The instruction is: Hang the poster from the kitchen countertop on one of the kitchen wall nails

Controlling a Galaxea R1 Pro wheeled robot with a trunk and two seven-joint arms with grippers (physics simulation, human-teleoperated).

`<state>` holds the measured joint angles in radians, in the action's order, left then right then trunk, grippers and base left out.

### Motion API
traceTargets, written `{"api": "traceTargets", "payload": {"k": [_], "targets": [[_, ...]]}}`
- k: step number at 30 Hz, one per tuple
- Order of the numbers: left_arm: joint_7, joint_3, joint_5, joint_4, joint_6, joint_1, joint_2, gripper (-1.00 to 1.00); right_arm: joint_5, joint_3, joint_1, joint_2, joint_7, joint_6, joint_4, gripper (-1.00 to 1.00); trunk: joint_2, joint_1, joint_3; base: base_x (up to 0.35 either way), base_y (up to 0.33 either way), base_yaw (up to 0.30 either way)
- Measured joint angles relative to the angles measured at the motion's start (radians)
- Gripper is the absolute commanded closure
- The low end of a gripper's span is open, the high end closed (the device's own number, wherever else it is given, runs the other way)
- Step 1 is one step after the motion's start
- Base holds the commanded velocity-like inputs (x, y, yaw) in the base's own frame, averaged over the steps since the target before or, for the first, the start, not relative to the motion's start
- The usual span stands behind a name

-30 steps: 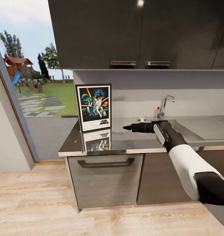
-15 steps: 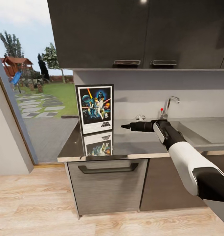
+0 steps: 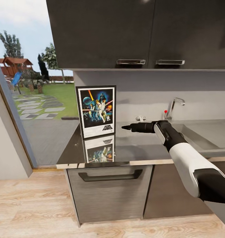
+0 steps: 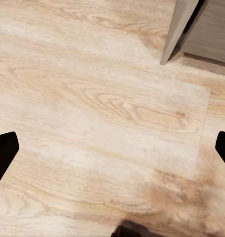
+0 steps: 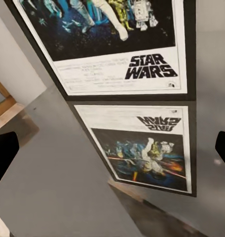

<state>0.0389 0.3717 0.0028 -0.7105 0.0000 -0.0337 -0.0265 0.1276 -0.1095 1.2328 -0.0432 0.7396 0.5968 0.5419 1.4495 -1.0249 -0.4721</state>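
The whole head view has shifted a little since 1 second ago: the cabinet fronts and the faucet (image 3: 174, 106) sit differently in the picture, so the camera and the base have moved, not the things. Over the same time the right tool (image 3: 126, 127) has come closer to the poster (image 3: 96, 110). Its tip was well apart from the frame earlier; now it is near the frame's lower right side, but not touching it.

The poster stands upright on the tabletop (image 3: 139, 147), ahead of the right tool and close to the tabletop's end beside the window. Its mirror image lies on the glossy slab just under it. In the right wrist view the poster (image 5: 110, 42) and its reflection are large, and the 2 fingertips (image 5: 3, 158) sit wide at the edges, so this tool is spread apart and carries nothing.

The left tool (image 4: 112, 148) hangs low over the wood floor (image 4: 92, 98), also spread wide and with nothing in it.

I judge that the approach is almost finished and the grasp is not yet made. The next move probably needs the fingers to close on the thin edge of the frame. A careless push could tip the poster over, because it stands on a narrow edge.
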Motion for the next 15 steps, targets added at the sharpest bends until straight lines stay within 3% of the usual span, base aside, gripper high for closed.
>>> {"api": "traceTargets", "payload": {"k": [9, 15], "targets": [[0.0, 0.0, 0.0, 0.0, 0.001, 0.0, 0.0, -1.0, 0.0, -0.001, 0.0, 0.001, -0.003, -0.041, -0.001, -1.0, 0.0, 0.001, 0.0, 0.243, 0.001, 0.0], [0.0, 0.01, 0.0, -0.001, 0.001, 0.0, 0.0, -1.0, -0.001, -0.002, 0.0, 0.001, -0.006, -0.047, -0.002, -1.0, 0.0, 0.0, -0.001, 0.103, 0.0, 0.0]]}}
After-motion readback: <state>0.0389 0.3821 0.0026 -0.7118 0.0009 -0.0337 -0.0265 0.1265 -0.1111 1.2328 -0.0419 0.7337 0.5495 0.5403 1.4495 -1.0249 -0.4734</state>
